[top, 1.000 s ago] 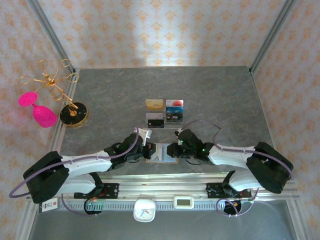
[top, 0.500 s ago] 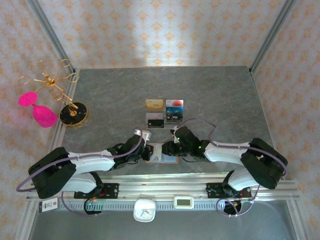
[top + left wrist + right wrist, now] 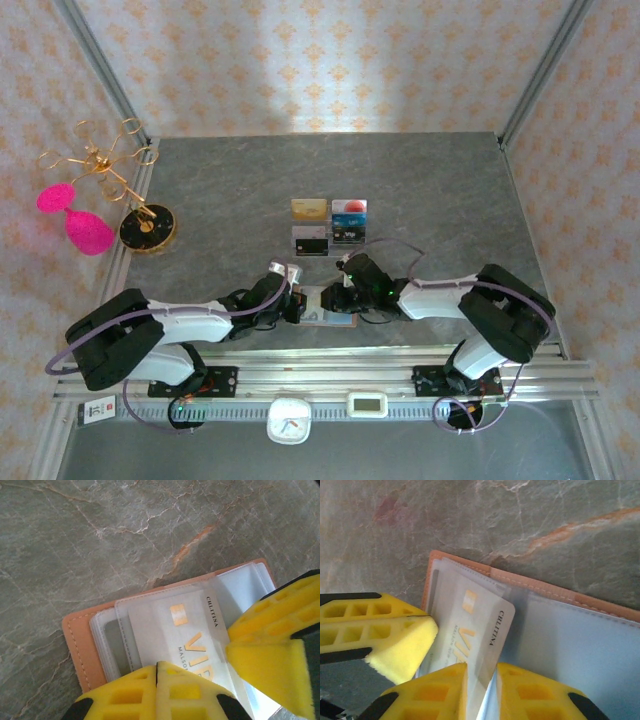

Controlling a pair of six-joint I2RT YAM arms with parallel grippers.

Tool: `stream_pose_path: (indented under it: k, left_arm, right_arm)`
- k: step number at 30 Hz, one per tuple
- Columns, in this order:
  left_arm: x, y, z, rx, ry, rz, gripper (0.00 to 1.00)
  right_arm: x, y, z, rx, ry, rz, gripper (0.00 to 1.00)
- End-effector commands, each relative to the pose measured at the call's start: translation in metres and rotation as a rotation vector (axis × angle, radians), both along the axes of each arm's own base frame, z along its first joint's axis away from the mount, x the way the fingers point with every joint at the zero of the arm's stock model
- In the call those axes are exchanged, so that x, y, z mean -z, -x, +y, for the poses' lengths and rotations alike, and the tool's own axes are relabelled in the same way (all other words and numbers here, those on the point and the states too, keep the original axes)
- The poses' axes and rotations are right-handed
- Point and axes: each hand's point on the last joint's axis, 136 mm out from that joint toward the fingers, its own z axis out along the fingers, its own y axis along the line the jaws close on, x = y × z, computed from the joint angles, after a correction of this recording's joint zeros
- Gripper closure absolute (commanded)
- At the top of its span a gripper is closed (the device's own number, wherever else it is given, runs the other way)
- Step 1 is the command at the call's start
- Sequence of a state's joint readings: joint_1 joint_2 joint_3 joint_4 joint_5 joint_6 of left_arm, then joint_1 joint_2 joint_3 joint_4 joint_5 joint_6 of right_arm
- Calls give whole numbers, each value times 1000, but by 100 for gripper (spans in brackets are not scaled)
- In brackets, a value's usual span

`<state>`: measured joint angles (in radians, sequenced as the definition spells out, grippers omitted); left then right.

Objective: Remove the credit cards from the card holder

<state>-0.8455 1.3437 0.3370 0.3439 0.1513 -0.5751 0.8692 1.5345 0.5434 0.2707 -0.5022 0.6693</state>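
The pinkish-tan card holder point(image 3: 345, 321) lies open on the table near the front, between both arms. My left gripper point(image 3: 296, 303) is shut, and its yellow fingertips press down on the holder's clear sleeves point(image 3: 107, 640). A white credit card point(image 3: 175, 630) with gold VIP lettering sticks partly out of a sleeve. My right gripper point(image 3: 481, 672) straddles that card's point(image 3: 480, 620) near edge, jaws a narrow gap apart, with the card and sleeve edge between them. The left gripper's fingers point(image 3: 395, 635) rest beside the card on the holder's point(image 3: 545, 587) left page.
A clear tiered stand point(image 3: 328, 226) holding several cards sits just behind the holder. A gold wire stand on a black round base point(image 3: 148, 227), with pink pieces point(image 3: 88, 232), stands at the left edge. A metal rail point(image 3: 330, 375) runs along the front.
My right gripper has moved left over the holder to the white card's edge. The left arm has come down, its gripper still shut and now pressing on the sleeves.
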Motion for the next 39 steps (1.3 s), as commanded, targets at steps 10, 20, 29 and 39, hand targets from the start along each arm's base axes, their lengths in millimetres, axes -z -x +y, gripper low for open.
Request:
stream_pose_path:
  k: [10,20,29,39]
  left_arm:
    - [20,14,10,10,-39,50,100]
    - [17,12,14,-2,-28,40,100]
    - [-8,4,5,-1,17,-4,100]
    - [-15,2,-30,64,55,-24,100]
  right_arm:
    - [-5,-9,-1,57,-8,-13,100]
    - [5,2,-30,89,44,-3,100]
    - [3,4,-30,71,21,-10,100]
    - [5,4,-26,55,11,-5,98]
